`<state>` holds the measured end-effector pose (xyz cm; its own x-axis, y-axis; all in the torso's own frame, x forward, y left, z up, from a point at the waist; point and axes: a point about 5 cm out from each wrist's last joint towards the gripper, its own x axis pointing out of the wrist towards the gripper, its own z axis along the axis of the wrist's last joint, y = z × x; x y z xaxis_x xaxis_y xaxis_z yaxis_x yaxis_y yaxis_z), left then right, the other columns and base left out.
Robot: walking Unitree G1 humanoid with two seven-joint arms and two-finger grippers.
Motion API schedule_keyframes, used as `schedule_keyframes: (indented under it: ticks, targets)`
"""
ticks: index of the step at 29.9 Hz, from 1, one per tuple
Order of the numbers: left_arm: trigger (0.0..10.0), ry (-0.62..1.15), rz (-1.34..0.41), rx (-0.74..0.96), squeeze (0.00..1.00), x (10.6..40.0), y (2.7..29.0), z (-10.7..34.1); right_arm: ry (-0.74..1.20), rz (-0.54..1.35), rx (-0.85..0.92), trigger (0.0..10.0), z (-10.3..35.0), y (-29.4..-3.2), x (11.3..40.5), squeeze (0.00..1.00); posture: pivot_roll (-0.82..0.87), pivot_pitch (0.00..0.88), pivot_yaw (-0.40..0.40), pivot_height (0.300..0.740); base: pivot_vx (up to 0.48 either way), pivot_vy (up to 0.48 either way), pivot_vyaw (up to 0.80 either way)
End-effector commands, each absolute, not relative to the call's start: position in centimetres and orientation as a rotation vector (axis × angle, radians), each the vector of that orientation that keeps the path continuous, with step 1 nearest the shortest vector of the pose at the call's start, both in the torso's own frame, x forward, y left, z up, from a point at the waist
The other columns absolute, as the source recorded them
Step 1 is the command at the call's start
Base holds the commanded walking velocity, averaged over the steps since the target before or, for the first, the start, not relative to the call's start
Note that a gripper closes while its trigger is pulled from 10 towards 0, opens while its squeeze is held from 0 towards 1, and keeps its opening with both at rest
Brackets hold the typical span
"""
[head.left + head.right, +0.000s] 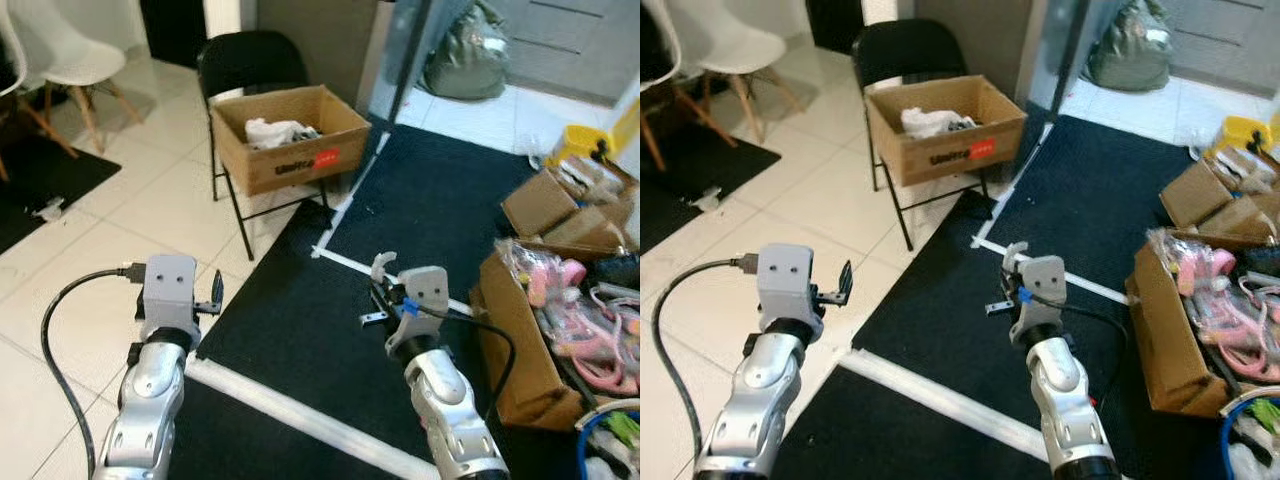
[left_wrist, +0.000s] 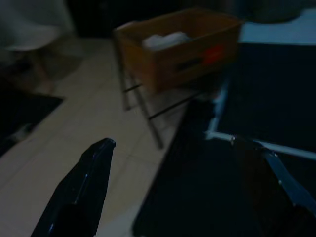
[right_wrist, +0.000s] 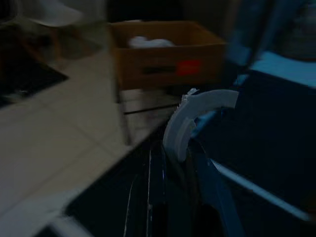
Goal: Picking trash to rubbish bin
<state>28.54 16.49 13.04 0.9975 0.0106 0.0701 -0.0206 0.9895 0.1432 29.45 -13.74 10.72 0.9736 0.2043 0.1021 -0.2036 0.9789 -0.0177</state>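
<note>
Right now the right claw (image 1: 378, 290) is closed on a curved white scrap (image 3: 195, 116), a pale arc of plastic or card pinched between its two black fingers and sticking up past their tips. It hangs over the black mat (image 1: 420, 210), near the middle of the scene. The left claw (image 1: 212, 297) is held out over the white tiled floor (image 1: 150, 200) to the left, its fingers spread apart with nothing between them.

The bin looks to be the round blue one with rubbish in it at the near right corner, well apart from both claws. The cardboard box on a black folding chair at the far side has a red label on its front and crumpled white paper (image 1: 275, 131) already inside.

The step in hand seems to be carrying the scrap to the blue bin. To do it well, the grip should stay firm while the robot walks, since the scrap is thin and held only at its lower end. The claw should come in above the bin's near rim, well over the opening, before letting go, so the light piece drops inside rather than catching the edge or fluttering to the floor.

A second open box (image 1: 520, 340) full of pink odds and ends stands at the right.
</note>
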Motion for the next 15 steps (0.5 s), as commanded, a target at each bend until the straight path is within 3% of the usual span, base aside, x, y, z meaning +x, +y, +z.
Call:
schedule_keyframes:
  ticks: [1,15]
  targets:
    - [10.0,-0.063,0.033,0.155,0.00,28.34,17.07,12.85,-0.090,0.207,0.008,10.0,10.40,-13.51,29.32,0.00,0.00,0.099,-0.047,0.740,0.259,0.000,-0.46]
    - [10.0,-0.062,0.031,0.157,0.00,28.31,17.11,12.84,-0.086,0.207,0.008,10.0,10.32,-13.46,29.31,0.00,0.00,0.106,-0.047,0.740,0.262,0.000,-0.46]
